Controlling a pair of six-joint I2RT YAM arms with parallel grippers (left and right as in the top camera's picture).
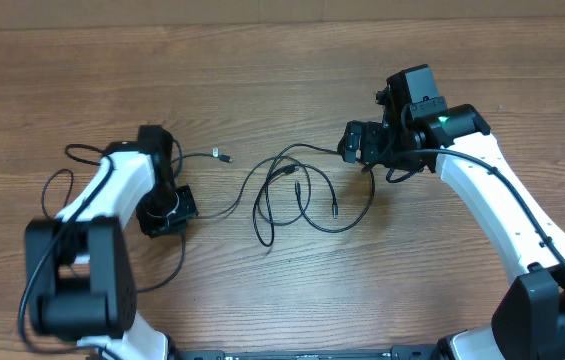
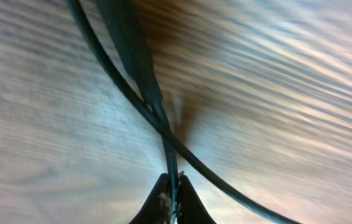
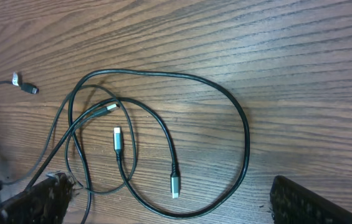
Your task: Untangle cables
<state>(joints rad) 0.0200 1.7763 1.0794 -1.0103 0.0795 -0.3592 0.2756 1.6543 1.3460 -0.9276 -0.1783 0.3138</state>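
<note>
The wooden table (image 1: 282, 60) fills every view. The white left arm (image 1: 112, 190) bends over its near-left part, and the right arm (image 1: 492, 200) reaches in from the right.

The left hand (image 1: 172, 210) sits low beside its own arm. In the left wrist view (badly blurred) its dark fingertips (image 2: 157, 202) are pressed together on a thin black strand, with a second strand crossing just above them. The right hand (image 1: 354, 143) is at the right edge of the tangle. Its fingers (image 3: 45, 196) stand wide apart, holding nothing, with the cords lying on the table between them.

The cables (image 3: 163, 127) lie mid-table between the two hands as overlapping loops that cross each other in several places. One strand runs left from them to the left hand. More black cord loops around the left arm.

Three silver-tipped plugs rest inside the loops, one of them a plug (image 3: 117, 138) near the middle. A fourth plug end (image 1: 224, 157) lies apart, between the tangle and the left hand.
</note>
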